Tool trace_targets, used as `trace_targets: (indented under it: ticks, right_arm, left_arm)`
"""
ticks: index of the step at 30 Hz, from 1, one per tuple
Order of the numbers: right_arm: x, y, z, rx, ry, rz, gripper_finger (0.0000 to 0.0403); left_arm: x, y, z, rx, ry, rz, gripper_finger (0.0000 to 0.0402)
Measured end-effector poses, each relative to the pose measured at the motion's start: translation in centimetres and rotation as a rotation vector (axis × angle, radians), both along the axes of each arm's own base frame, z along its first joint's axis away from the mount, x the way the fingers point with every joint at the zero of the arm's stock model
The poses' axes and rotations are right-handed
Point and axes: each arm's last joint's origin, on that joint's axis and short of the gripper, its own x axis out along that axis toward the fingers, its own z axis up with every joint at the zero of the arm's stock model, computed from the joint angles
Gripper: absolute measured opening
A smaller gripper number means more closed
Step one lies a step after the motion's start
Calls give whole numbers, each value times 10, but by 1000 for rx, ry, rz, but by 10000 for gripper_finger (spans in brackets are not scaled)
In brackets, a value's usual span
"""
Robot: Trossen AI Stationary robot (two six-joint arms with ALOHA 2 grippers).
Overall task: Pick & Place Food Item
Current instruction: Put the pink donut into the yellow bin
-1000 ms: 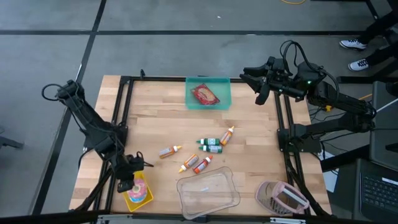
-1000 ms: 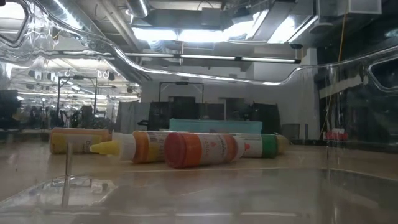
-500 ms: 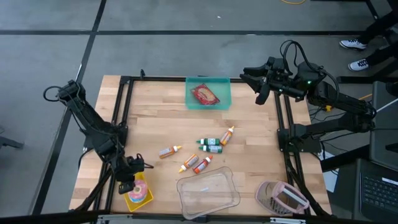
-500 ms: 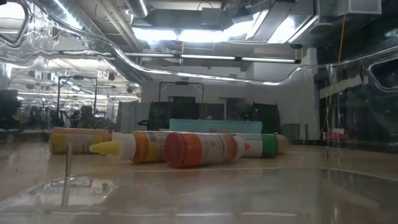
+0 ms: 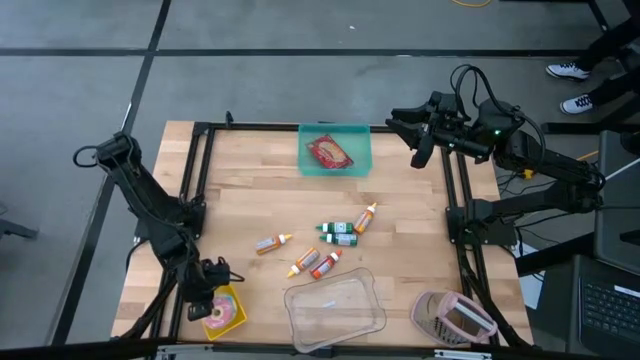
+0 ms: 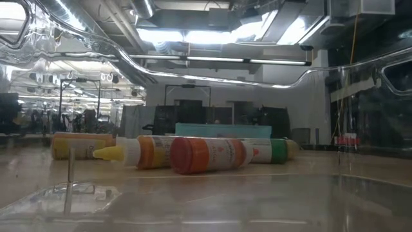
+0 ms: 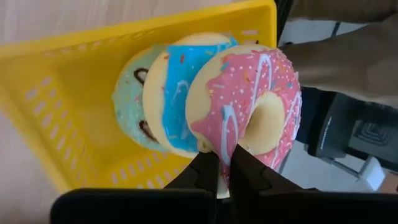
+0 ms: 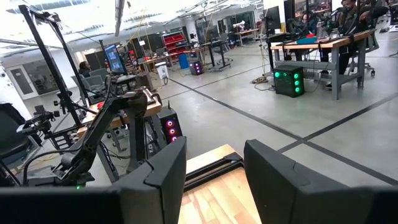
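The left gripper [image 7: 224, 169] is pinched shut on the lower rim of the pink donut [image 7: 249, 102], its two dark fingers [image 7: 205, 174] meeting at the frosting's edge. That donut leans against a blue donut [image 7: 171, 93], and a mint donut [image 7: 132, 99] lies behind it, all three in the yellow basket [image 7: 56, 106]. In the high view the left gripper [image 5: 205, 300] is over the basket [image 5: 225, 312] at about 7 o'clock on the worktop [image 5: 240, 205], close to its near left corner. Toward the middle lie small bottles [image 5: 340, 235], loosely scattered, and a clear tub [image 5: 335, 312] is at 6 o'clock. A teal bin [image 5: 336, 150] with a red packet [image 5: 328, 152] in it is at 12 o'clock on the far edge, and a pink basket [image 5: 452, 318] is at 5 o'clock. The right gripper [image 8: 214, 177] hangs raised at 1 o'clock beyond the worktop's far right corner, its fingers standing apart with nothing between them.
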Motion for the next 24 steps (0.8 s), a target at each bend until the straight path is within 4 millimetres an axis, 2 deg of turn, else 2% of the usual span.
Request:
trace_targets:
  ticks: [6,14,18,24]
  right_arm:
    - [0,0,0,0,0,0,160]
    - [0,0,0,4,-1,0,160]
    - [0,0,0,6,-2,1,160]
    - [0,0,0,7,-2,1,160]
  left_arm:
    - [6,-9,-10,2,6,5,11]
    - [7,-9,-12,11,4,34,19]
    - [7,-9,-12,12,4,35,49]
    - [8,-10,-9,-1,4,37,116]
